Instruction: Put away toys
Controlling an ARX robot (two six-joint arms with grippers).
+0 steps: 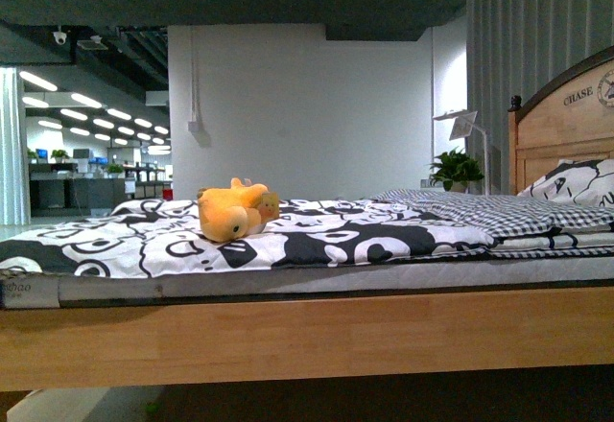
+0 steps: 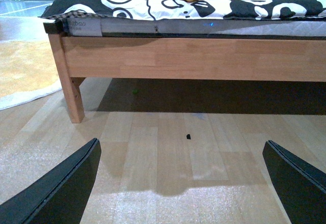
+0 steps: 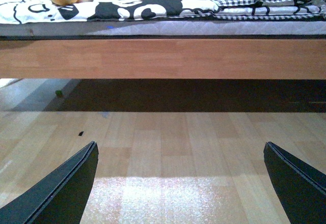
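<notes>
Front view is showing the small orange-yellow fuzzy plush animal (image 1: 233,211) lying on the black-and-white patterned bed cover (image 1: 365,240), nearer the foot corner of the light wooden bed frame (image 1: 307,336) than the carved headboard (image 1: 566,125); the left gripper (image 2: 181,141) is hanging over the pale wood-plank floor (image 2: 153,124), black fingers (image 2: 61,193) spread wide, gripping nothing; the right gripper (image 3: 180,143) is hanging likewise, wide and empty.

Wooden bed rail (image 1: 307,331) blocks low approach. Sheet (image 1: 326,240) around plush toy (image 1: 233,211) open above, near side free. Folded checked blanket (image 1: 499,213) well apart, toward headboard (image 1: 561,129).
</notes>
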